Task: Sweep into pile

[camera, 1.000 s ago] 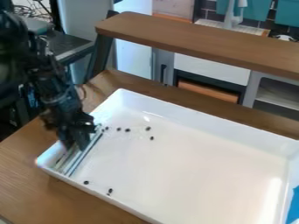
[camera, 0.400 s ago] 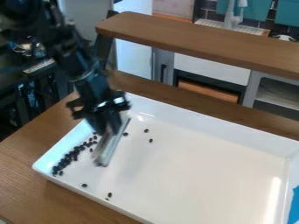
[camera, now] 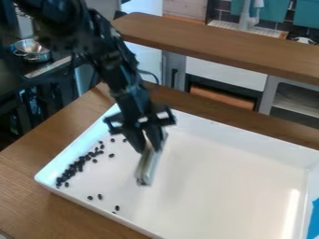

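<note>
The sweeping tool, pinched between the fingers, should be kept level behind the stray beans and drawn gently (no flicking) towards the pile.

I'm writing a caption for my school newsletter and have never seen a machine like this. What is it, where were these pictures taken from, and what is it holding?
The machine is a single black robot arm, coming in from the top left. At its end is a two-finger gripper, its version of a hand. All the pictures come from one fixed camera looking down at a slant.

Below is a large white tray on a wooden table. Many small dark, bean-like pieces lie in a band by the tray's left wall as pictured, with a few scattered nearer the front. The gripper holds a flat, pale tool, tilted over the tray, apparently for sweeping them into a pile.
</note>
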You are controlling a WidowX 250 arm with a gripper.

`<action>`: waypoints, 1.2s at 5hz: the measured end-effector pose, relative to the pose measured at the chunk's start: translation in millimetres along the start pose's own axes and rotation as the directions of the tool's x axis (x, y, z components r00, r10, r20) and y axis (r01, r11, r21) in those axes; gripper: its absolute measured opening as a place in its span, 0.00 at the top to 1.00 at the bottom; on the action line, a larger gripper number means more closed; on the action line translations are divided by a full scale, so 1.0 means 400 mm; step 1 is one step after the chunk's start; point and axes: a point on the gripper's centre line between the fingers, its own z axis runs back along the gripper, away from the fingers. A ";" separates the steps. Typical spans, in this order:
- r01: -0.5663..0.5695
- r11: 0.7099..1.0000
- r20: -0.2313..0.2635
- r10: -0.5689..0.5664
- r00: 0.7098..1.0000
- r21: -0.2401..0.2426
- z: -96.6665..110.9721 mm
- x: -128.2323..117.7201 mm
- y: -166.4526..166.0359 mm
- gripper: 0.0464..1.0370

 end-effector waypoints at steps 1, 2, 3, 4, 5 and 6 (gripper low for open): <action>0.020 0.999 0.028 -0.021 0.999 0.030 -0.043 -0.038 0.017 0.73; 0.050 0.997 0.051 -0.053 0.997 0.060 -0.076 -0.067 0.036 0.73; 0.078 0.994 0.091 -0.085 0.992 0.081 -0.091 -0.073 0.056 0.73; 0.083 0.992 0.098 -0.093 0.991 0.095 -0.090 -0.070 0.072 0.73; 0.088 0.989 0.100 -0.100 0.990 0.117 -0.085 -0.065 0.096 0.73; 0.125 0.981 0.092 -0.140 0.986 0.149 -0.081 -0.059 0.123 0.73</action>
